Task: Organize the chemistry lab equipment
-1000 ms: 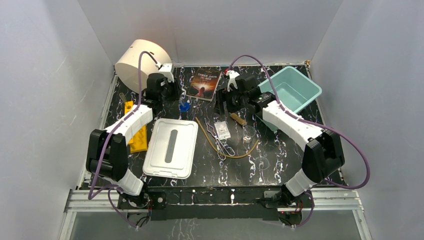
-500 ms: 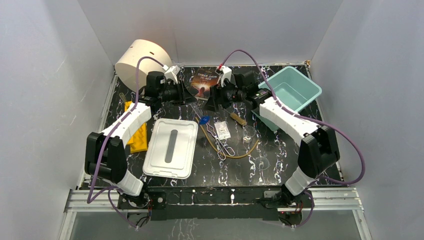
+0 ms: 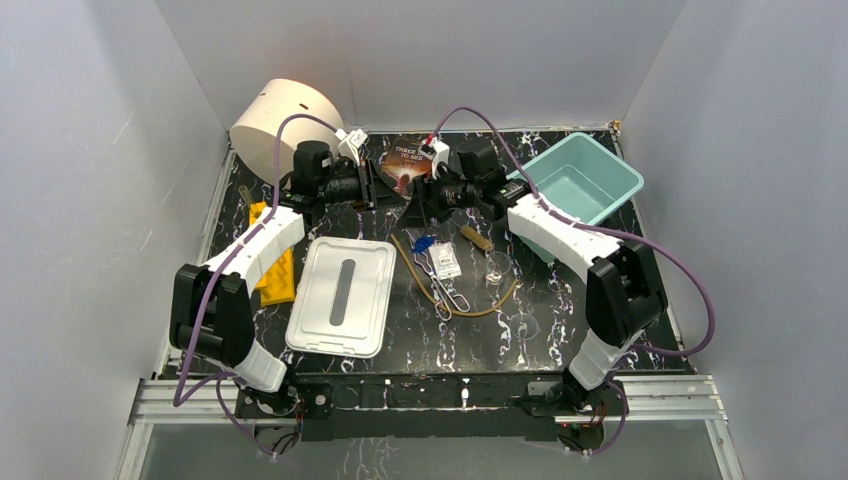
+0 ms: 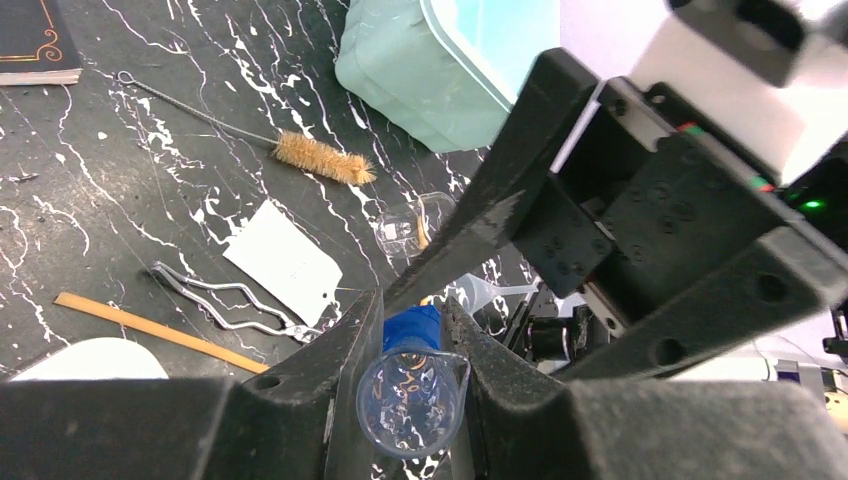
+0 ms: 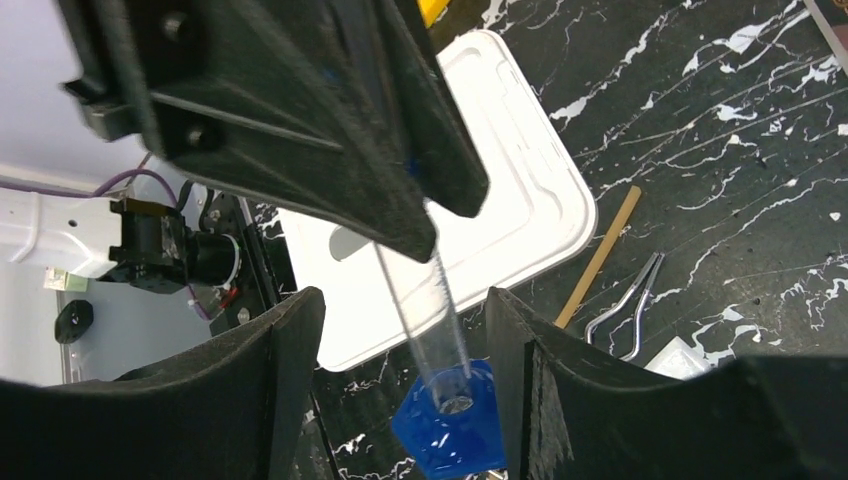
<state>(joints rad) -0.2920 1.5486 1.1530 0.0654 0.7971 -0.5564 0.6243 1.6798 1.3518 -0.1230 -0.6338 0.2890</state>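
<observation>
Grip | we're pinching the clear blue-ended tube (image 4: 412, 395) in the left gripper (image 4: 410, 308) | we're holding the right gripper (image 5: 402, 300) spread around its blue end

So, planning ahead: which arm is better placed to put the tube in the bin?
Probably right. The bin sits on that side, and the right gripper stands open around the tube at its blue end, while the left gripper clamps the other end.
</observation>
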